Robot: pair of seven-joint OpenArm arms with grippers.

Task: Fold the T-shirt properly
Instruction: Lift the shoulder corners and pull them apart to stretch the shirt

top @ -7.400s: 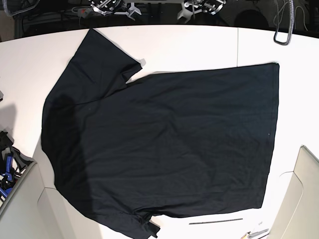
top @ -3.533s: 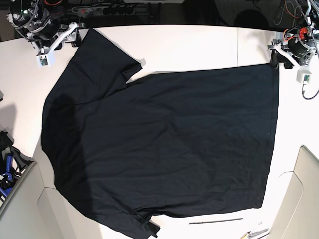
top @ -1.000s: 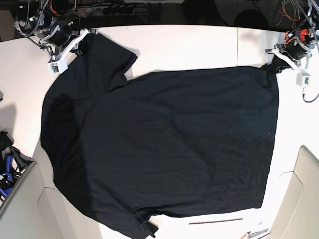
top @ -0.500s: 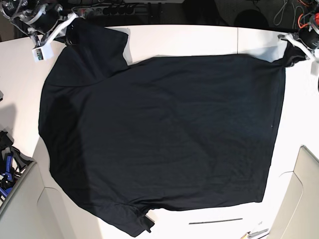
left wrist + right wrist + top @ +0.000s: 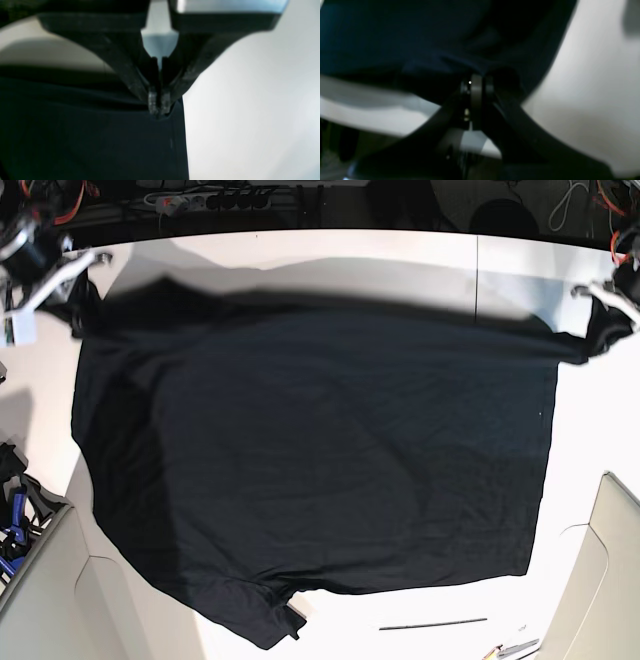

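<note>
A: Jaws? We saw the left gripper point(image 5: 157, 103) pinched tight on the T-shirt point(image 5: 320, 460) corner, and the right gripper point(image 5: 476, 83) clamped on its sleeve edge.

B: Agreed. We saw the shirt stretched between them along the table's point(image 5: 350, 255) far edge, the rest spread flat.

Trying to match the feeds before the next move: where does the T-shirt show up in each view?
Base: the T-shirt covers most of the white table, its far edge lifted.
Left wrist: lower left, its corner pinched in the left tool.
Right wrist: across the top, its cloth clamped in the right tool.
Shared landmark: the white table beside the cloth.
</note>
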